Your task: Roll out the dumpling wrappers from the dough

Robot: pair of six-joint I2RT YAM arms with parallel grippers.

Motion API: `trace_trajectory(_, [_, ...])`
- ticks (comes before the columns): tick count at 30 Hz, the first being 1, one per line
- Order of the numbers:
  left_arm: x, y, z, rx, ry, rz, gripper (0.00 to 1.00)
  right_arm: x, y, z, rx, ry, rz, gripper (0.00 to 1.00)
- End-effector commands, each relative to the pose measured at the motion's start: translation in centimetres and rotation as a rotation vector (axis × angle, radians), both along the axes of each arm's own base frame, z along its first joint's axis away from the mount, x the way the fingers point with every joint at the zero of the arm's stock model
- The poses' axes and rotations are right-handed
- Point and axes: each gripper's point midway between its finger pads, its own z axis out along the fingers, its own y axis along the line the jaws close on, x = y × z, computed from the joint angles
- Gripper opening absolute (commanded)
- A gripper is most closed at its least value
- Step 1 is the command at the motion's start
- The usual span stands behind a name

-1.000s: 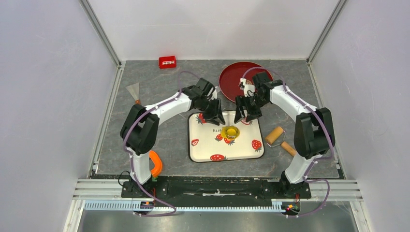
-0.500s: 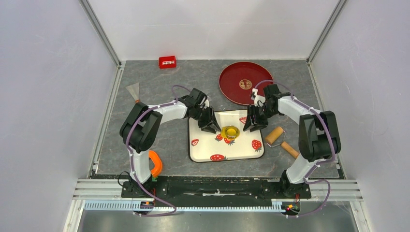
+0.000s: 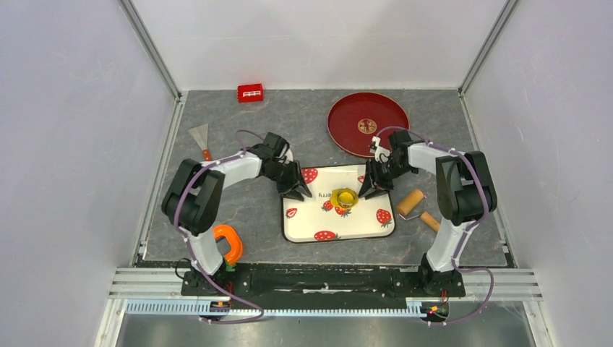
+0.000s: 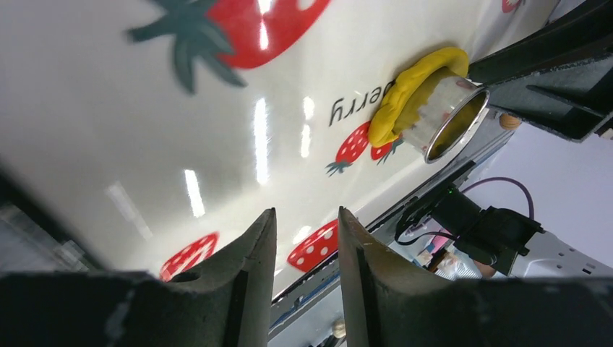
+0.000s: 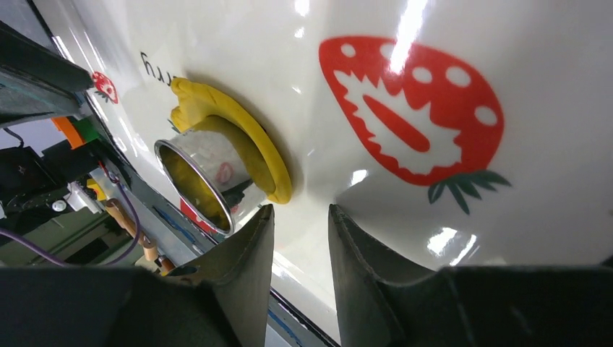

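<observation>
Top external view: looks down on a grey table (image 3: 253, 217) with both arms reaching in toward a white strawberry-print tray (image 3: 358, 224).
Dough (image 3: 345, 196): sits near the middle of the tray, between the two grippers; bright yellow, flattened, uneven at the edge.
Metal ring cutter (image 5: 206, 173): stands on the dough, with yellow spreading out around its base.
Left gripper (image 4: 307, 217): hangs low over the tray's left side, apart from the dough; jaws parted by a narrow gap, nothing between them.
Right gripper (image 5: 302, 213): hangs low over the tray's right side, near the cutter but not touching it; jaws slightly apart and empty too.
Wooden roller (image 3: 410, 202): lies on the table just right of the tray.
Red plate (image 3: 367, 123): rests beyond the tray, on the far right of the table.
Red block (image 3: 250, 92): sits at the far edge, left of the plate.
Scraper (image 3: 200, 136): lies at the table's left side.
Orange object (image 3: 230, 242): sits near the left arm's base; cannot tell what it is.
</observation>
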Motion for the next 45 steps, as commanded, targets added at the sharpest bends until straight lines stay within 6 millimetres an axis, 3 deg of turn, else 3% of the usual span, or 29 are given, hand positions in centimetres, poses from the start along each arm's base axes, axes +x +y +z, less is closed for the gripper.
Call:
trace_trajectory(1, [0.1,3.3,2.0,0.013,-0.079,0.019,0.42,1.8,0.2,-0.8,-0.001,-0.036,0.008,0.34])
trace_trajectory(7, [-0.4,8.0,1.4,0.111,-0.087,0.073,0.43,1.5,0.6,-1.5,-0.009,-0.008,0.021,0.3])
trace_trajectory(10, [-1.1,9.3,0.5,0.186,-0.065,0.044,0.43,1.2,0.8,-2.1,-0.028,0.004,0.029,0.27])
trace_trajectory(24, [-1.7,8.6,-3.1,0.154,0.009,0.038,0.42,0.5,0.4,-3.7,-0.101,0.025,0.051,0.12])
trace_trajectory(27, [-1.6,8.3,-3.4,0.141,0.008,0.033,0.29,0.8,0.6,-3.5,-0.097,0.012,0.055,0.06])
trace_trajectory(31, [-1.6,8.3,-3.7,0.151,0.003,0.018,0.02,1.9,0.6,-2.8,-0.104,-0.023,0.05,0.04])
trace_trajectory(45, [-2.4,10.2,-5.2,0.27,0.002,-0.061,0.02,5.5,0.2,0.2,-0.153,-0.143,0.005,0.0])
